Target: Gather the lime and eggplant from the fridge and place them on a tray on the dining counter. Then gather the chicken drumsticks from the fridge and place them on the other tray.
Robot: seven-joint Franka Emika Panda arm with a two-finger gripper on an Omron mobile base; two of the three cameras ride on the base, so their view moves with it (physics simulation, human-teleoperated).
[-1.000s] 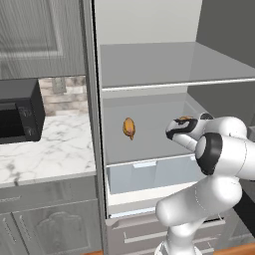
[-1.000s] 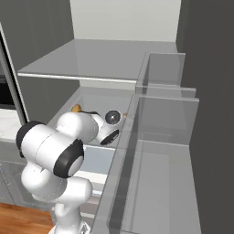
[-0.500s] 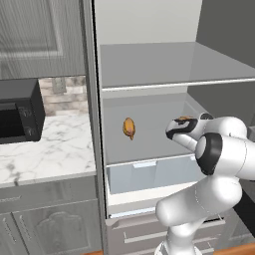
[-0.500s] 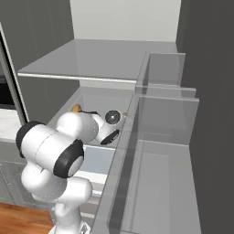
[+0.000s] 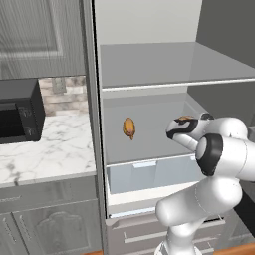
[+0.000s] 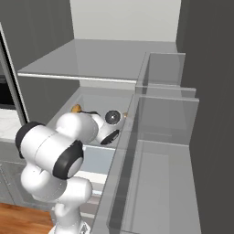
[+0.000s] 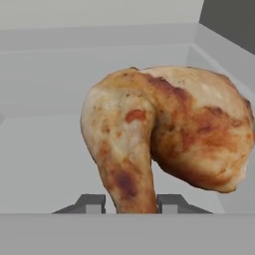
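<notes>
A browned chicken drumstick [image 7: 164, 139] fills the hand view, its thin end running down between my two finger tips [image 7: 89, 201], which press on it from both sides. My gripper [image 7: 130, 201] is shut on this drumstick inside the fridge, above the lower shelf [image 5: 149, 144]. From the left base the same drumstick [image 5: 185, 119] shows at the hand's tip [image 5: 178, 125]. A second drumstick [image 5: 129, 128] lies on the shelf to the left, apart from the hand, and it peeks out behind my arm [image 6: 76, 109]. Lime, eggplant and trays are out of view.
An upper glass shelf [image 5: 164, 64] spans the fridge above my hand. A clear crisper drawer [image 5: 149, 174] sits below. The open fridge door with its clear bins [image 6: 160, 137] stands close on the right. A black microwave [image 5: 17, 112] rests on the marble counter [image 5: 50, 149] to the left.
</notes>
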